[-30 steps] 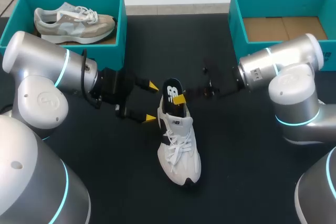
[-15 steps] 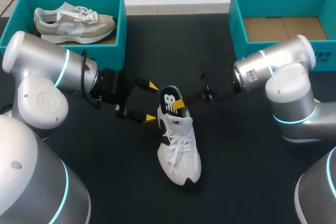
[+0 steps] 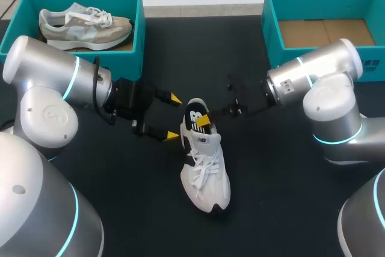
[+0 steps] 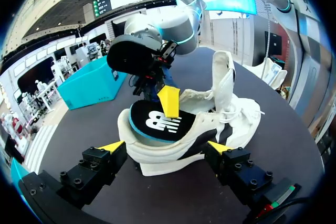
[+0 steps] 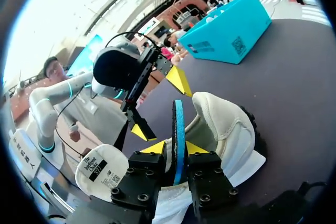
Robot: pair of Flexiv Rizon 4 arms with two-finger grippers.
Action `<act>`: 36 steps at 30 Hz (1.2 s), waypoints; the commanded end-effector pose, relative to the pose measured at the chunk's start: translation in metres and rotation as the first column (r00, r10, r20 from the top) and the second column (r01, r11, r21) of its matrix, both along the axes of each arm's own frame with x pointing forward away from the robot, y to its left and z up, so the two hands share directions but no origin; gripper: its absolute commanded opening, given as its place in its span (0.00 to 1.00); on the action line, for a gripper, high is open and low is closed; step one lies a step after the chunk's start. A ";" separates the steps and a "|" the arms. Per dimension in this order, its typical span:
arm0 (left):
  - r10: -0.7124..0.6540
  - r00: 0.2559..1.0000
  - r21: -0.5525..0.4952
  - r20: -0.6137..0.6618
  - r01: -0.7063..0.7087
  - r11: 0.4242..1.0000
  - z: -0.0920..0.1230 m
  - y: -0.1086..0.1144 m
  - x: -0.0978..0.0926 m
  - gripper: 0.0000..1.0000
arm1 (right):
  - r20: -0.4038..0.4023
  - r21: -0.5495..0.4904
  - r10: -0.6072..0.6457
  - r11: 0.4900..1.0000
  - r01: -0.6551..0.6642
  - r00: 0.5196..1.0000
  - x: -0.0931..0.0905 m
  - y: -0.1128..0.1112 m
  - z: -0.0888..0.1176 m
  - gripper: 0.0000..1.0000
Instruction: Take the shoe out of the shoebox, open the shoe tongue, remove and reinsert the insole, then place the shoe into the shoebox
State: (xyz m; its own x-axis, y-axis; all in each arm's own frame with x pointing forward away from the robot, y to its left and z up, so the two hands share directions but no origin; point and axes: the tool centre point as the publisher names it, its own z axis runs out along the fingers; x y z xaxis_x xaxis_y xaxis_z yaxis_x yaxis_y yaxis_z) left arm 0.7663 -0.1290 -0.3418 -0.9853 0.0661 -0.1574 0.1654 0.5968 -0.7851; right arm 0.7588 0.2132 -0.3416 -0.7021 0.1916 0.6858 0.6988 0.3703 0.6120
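A white laced shoe (image 3: 206,170) lies mid-table, toe toward the front edge. Its black insole (image 3: 194,116), blue-edged with a white logo, stands tilted in the heel opening, partly inside. My right gripper (image 3: 203,122) is shut on the insole's upper edge; in the right wrist view the insole (image 5: 178,121) runs edge-on between the two tips of that gripper (image 5: 176,148). My left gripper (image 3: 174,117) is open just left of the heel. In the left wrist view my left gripper (image 4: 165,146) flanks the shoe's heel (image 4: 173,153) without touching it.
A teal shoebox (image 3: 139,28) at the back left holds a beige and white shoe (image 3: 84,25). A second teal shoebox (image 3: 274,34) at the back right shows only its cardboard floor. Black tabletop surrounds the white shoe.
The right gripper has come down and slightly left with the insole, which now sits lower in the heel opening. The left arm and the shoe have stayed put.
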 end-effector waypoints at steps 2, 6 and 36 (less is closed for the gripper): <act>0.001 1.000 0.001 0.001 -0.001 1.000 -0.001 -0.001 0.000 1.00 | 0.018 0.000 0.017 1.000 -0.017 1.000 0.014 0.004 0.002 0.15; 0.001 1.000 0.001 0.001 -0.001 1.000 -0.001 -0.001 0.000 1.00 | 0.014 -0.006 0.037 0.999 -0.037 0.999 0.019 0.006 0.001 0.00; 0.001 1.000 0.001 0.001 -0.001 1.000 -0.001 -0.001 0.000 1.00 | 0.013 -0.063 -0.028 0.998 0.029 1.000 -0.001 -0.007 0.017 0.65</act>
